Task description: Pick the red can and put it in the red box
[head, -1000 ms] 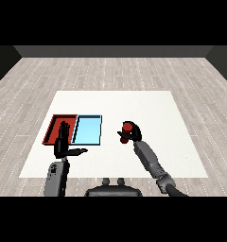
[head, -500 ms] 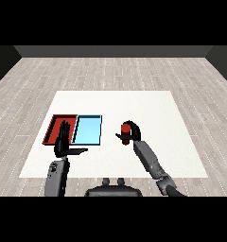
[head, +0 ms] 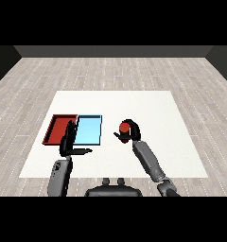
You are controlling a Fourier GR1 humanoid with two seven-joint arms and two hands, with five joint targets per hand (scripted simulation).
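Right hand [head: 131, 134]: clenched round the small red cylindrical can [head: 124, 127].
Left hand [head: 69, 143]: released, fingers straight, overlapping the flat red tray [head: 56, 128].

White table [head: 148, 106] over pale grey plank flooring [head: 110, 71]. One tray was red [head: 57, 128], its neighbour light blue [head: 88, 130]. The can [head: 124, 128] showed red. Both hands were black, left [head: 68, 144] and right [head: 132, 133], on grey forearms [head: 151, 160].
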